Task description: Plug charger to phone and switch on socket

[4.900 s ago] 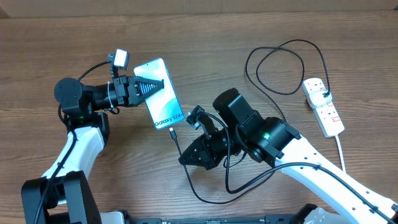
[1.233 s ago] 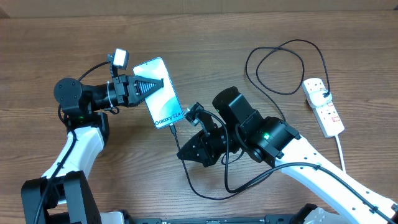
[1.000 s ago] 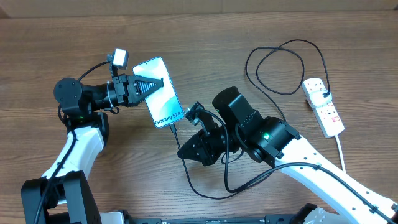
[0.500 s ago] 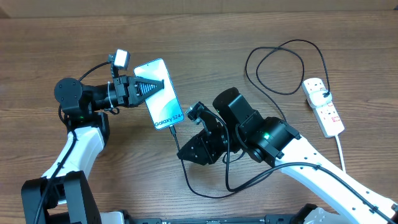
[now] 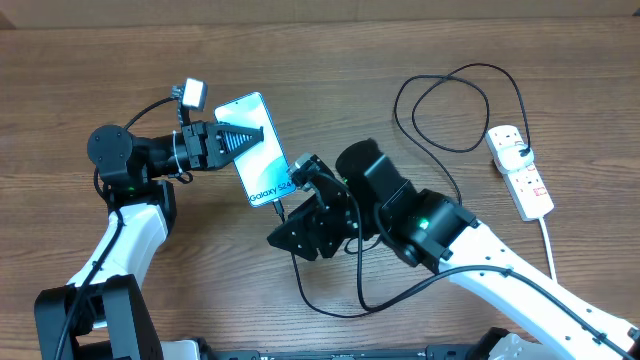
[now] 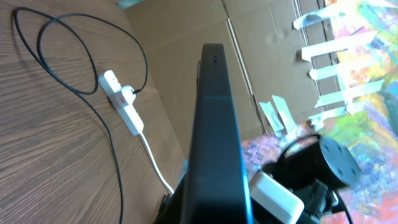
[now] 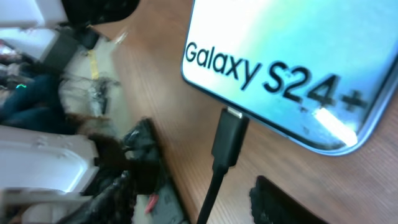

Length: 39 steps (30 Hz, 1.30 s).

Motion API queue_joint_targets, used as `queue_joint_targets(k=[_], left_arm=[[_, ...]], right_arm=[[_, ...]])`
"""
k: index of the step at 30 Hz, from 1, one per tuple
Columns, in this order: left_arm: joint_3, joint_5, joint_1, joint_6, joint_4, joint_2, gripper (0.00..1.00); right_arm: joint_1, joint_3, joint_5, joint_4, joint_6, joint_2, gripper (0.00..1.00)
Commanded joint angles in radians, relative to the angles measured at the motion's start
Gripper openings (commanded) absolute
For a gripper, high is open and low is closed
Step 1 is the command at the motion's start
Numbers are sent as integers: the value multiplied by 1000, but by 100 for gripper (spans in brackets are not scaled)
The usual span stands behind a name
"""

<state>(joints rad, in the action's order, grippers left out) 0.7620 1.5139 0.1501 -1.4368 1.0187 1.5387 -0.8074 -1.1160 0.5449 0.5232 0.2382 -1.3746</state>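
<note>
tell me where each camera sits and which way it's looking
Overhead: above the brown wooden table, looking down; both arms show, the left gripper clamping the slim blue-screened smartphone.
Left wrist: on the left arm, sighting along the phone's dark edge towards the white power strip; its own fingers unclear.
Right wrist: on the right arm, close on the phone's bottom and the thin black charger cable's connector; the right gripper frames the bottom.
Shared: overhead and left wrist both show the strip.
</note>
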Motion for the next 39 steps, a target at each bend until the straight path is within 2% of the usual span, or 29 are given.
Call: queue_joint_targets(k=[1,7,10,15,16,22,28,33,35,39], left_arm=[[20,-32,-3,11,2,-9,4],[20,-32,-3,-3,2,-9,4],[20,-31,-3,-3,3,-9,4],[19,-18,-5,2,3,-9,4],[19,-14,-7,3,3,-9,4],[19,26,-36,9,4,-9,4],[19,33,-52,13,3,-9,4],[19,36,-72,27,3,-9,4],[19,43,-72,27,3,-9,4],[19,54,-72,32,3,-9,4]], right_arm=[[-58,2,-232,-27,0,6,55],[-109,2,-409,-53,32,6,41],[-109,2,-425,-60,50,6,33],[-109,2,-424,-135,50,6,6],[-109,2,-424,-164,50,6,4],[-109,2,-441,-300,49,4,4],[-109,2,-422,-321,50,4,4],[-109,2,-420,-406,46,4,4],[-109,2,-409,-383,50,4,4],[-109,2,-386,-232,61,4,6]])
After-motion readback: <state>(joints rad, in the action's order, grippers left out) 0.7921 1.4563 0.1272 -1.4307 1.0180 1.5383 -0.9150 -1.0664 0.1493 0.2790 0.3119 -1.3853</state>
